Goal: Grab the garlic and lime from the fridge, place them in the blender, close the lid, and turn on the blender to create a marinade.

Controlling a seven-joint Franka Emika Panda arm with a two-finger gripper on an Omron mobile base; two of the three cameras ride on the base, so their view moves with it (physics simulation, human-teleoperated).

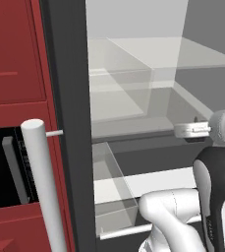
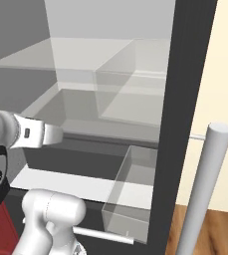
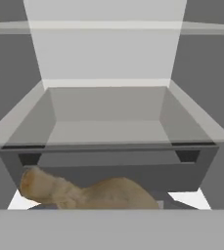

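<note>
In the hand view the garlic (image 3: 91, 193), a tan lumpy bulb, sits very close at the bottom, right where the fingertips lie, and it covers them. It hangs in front of the open fridge's (image 1: 70, 98) grey drawer front (image 3: 108, 168). My gripper (image 1: 179, 131) reaches level into the fridge at mid height, just below a glass shelf (image 1: 128, 106), and appears again from the other side as the gripper (image 2: 59, 134). The jaws stand partly closed around the garlic. The lime, the blender and the lid are out of view.
A clear door bin (image 1: 109, 182) juts out at the fridge's lower left, also seen as the bin (image 2: 130, 194). A thick white door handle (image 1: 42, 187) stands in the foreground. Red cabinets (image 1: 15, 59) and a dark oven opening (image 1: 6, 167) lie left of the fridge.
</note>
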